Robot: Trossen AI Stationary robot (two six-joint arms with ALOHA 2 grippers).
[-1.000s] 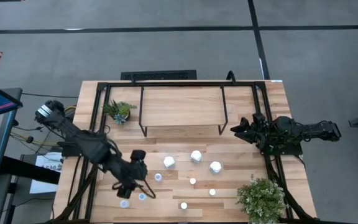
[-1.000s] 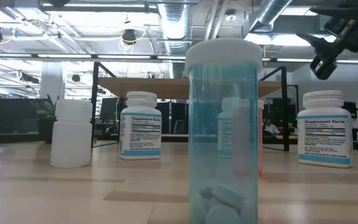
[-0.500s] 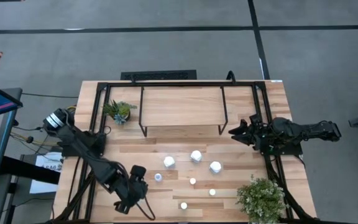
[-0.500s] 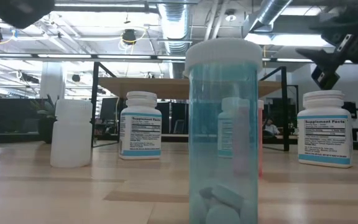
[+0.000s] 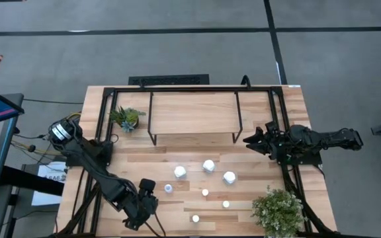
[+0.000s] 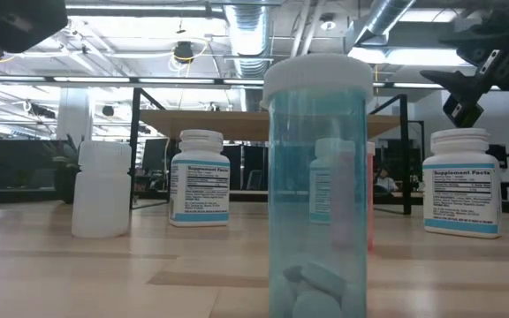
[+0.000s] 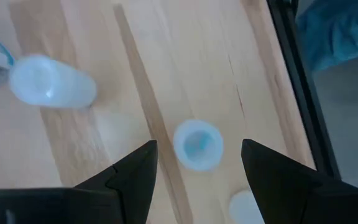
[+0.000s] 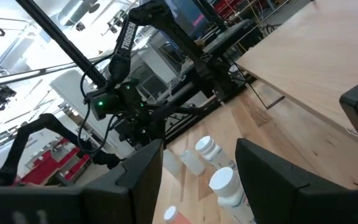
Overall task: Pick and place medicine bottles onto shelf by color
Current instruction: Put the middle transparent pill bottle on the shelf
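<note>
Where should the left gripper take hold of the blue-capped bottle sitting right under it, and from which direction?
Grip the blue-capped bottle across its cap and upper body, coming straight down. It stands upright, cap facing the wrist camera, centred between the open fingers of the left gripper. Its round shape suits any approach angle, though a neighbouring bottle stands close.

Even, bright overhead light falls on the desk in the high view, with faint shadows. In the low view, ceiling lamps glare at upper left (the nearest blue bottle looms softly blurred). The left wrist view is hazy throughout.
</note>
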